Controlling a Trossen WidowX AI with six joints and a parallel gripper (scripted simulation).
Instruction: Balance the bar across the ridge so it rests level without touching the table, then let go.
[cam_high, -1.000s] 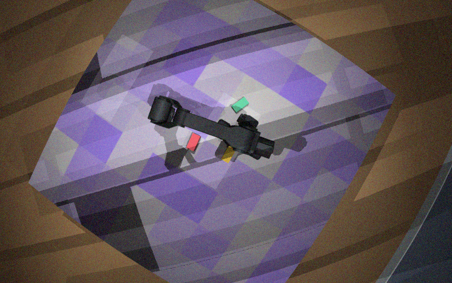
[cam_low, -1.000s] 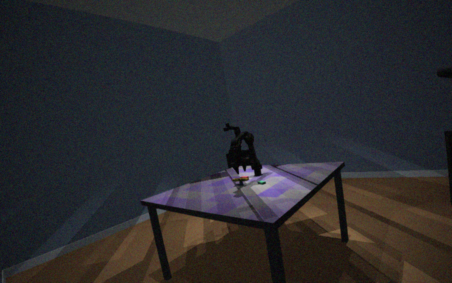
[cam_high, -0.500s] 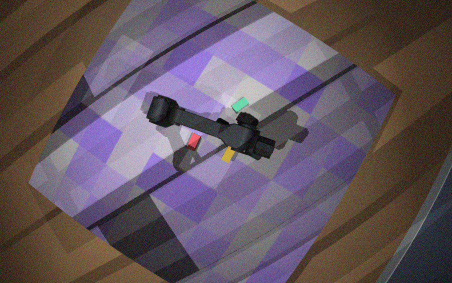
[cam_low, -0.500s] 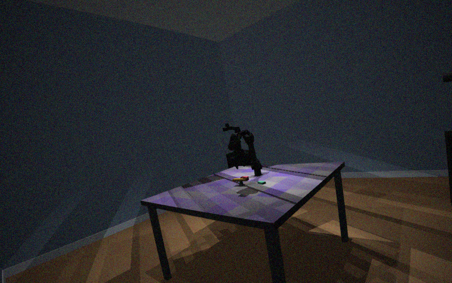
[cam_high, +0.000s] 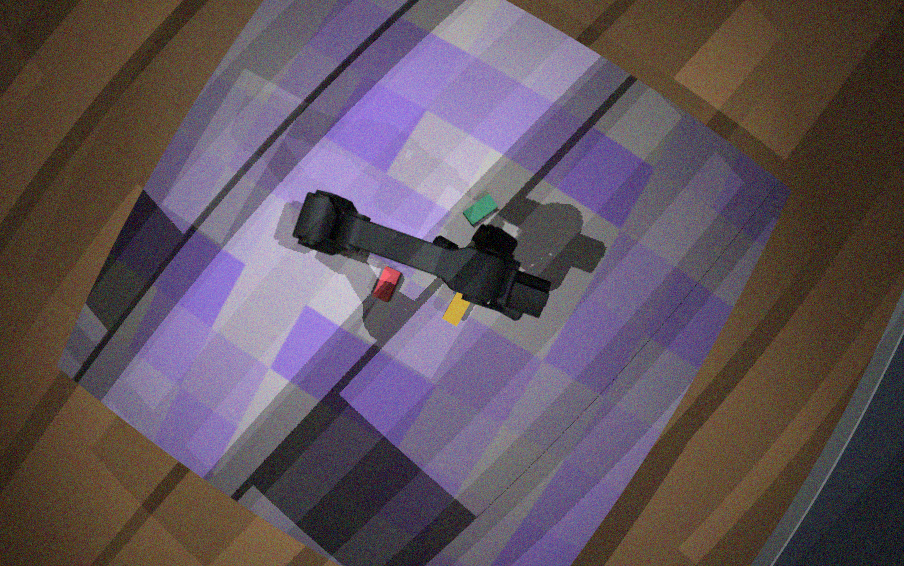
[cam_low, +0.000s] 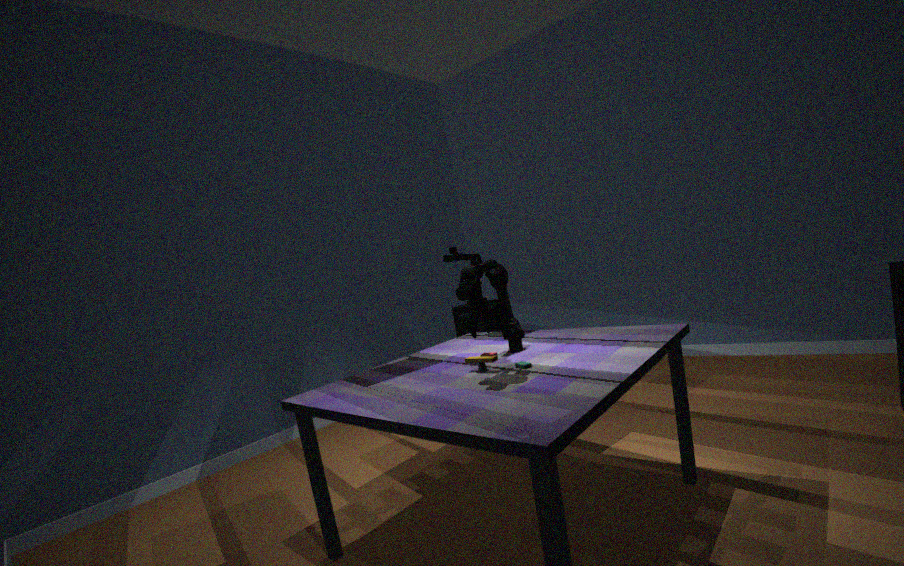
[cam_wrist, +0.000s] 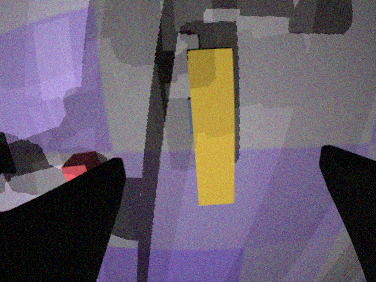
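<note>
Green block (cam_high: 480, 209), red block (cam_high: 386, 284)
</note>
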